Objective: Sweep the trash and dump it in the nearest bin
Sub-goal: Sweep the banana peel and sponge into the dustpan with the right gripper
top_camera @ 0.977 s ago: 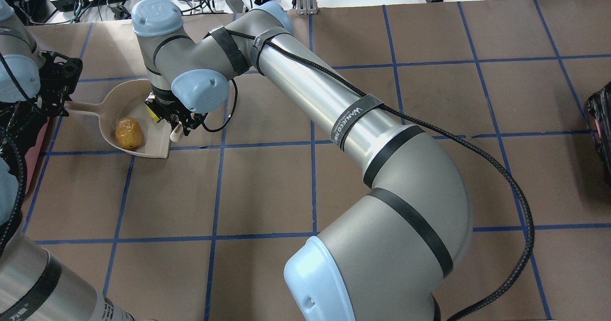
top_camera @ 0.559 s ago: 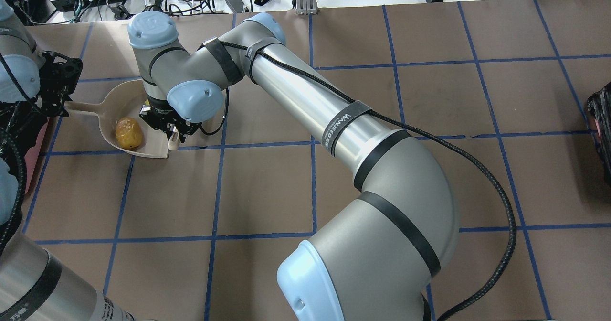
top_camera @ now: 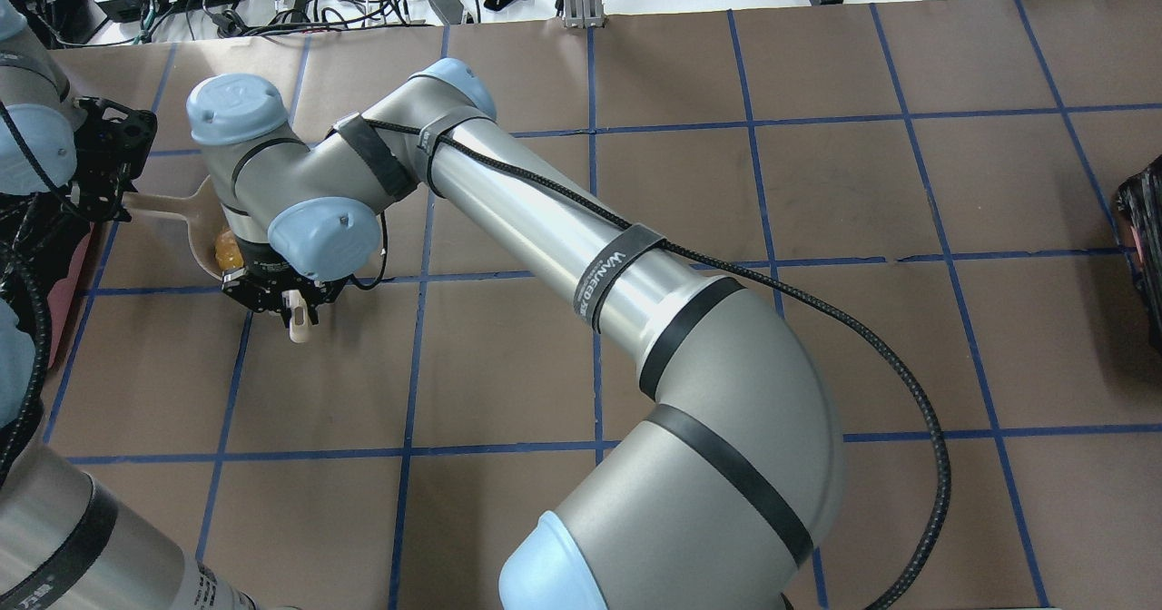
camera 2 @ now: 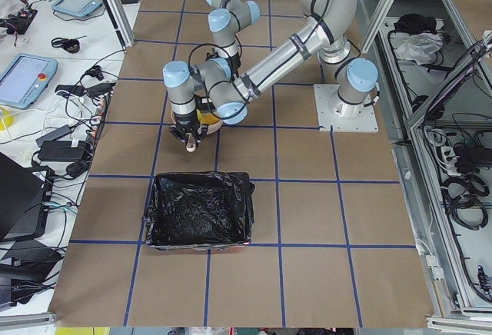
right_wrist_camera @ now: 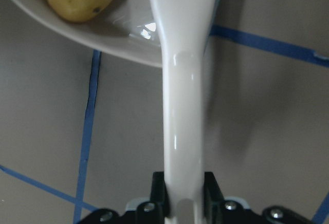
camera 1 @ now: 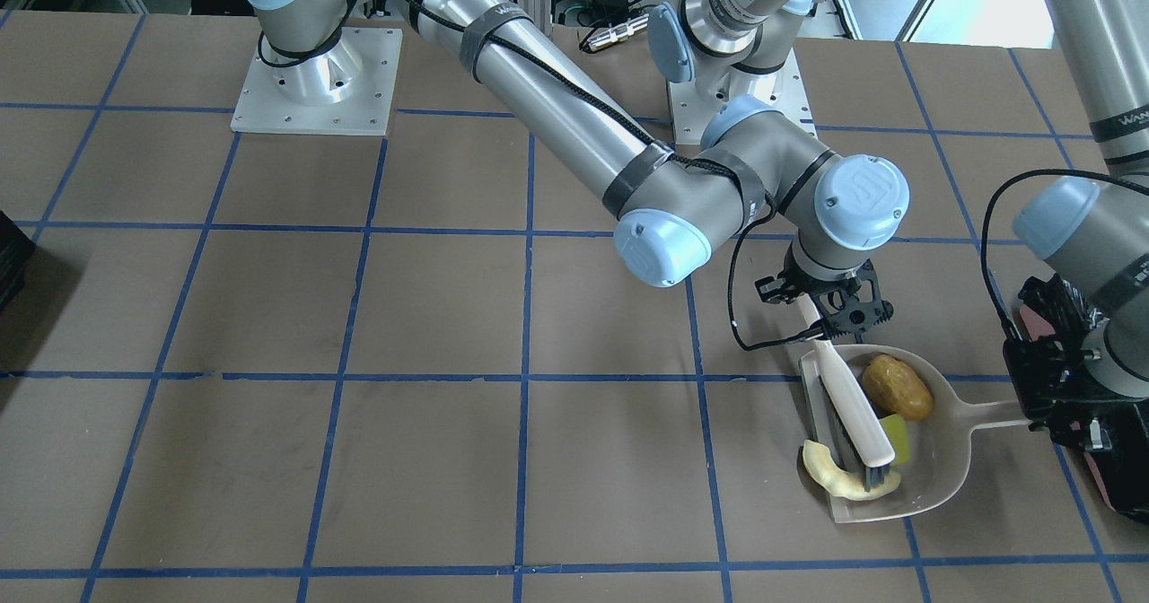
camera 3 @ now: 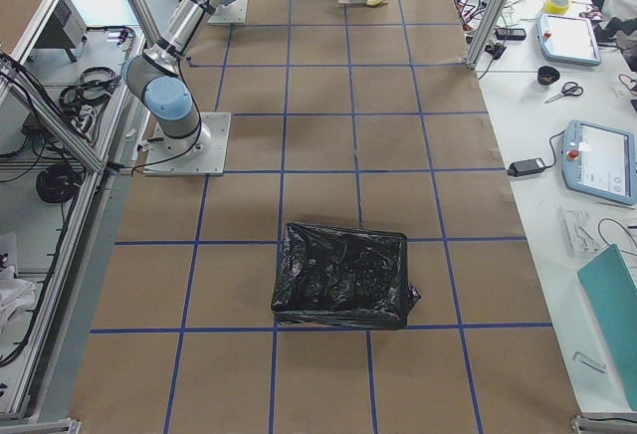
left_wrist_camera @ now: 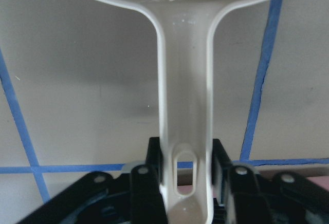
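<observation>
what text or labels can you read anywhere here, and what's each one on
"WAN", then cut off by the picture's edge: black strap on the left arm.
White lettering starting "WAN", the rest too blurred to read: black strap on the right arm.
Embossed logo, no letters legible: blue joint cap at the right arm's wrist.
Nothing else is legible.

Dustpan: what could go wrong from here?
1. The rind lies at the open lip of the dustpan, apparently partly over the edge. It may slip out when the dustpan lifts.
2. The brush, held by the right gripper, lies across the dustpan. Lifting before it clears could knock the potato or wedge.
3. The left gripper clamps only the end of the handle, so the loaded dustpan may twist.
</observation>
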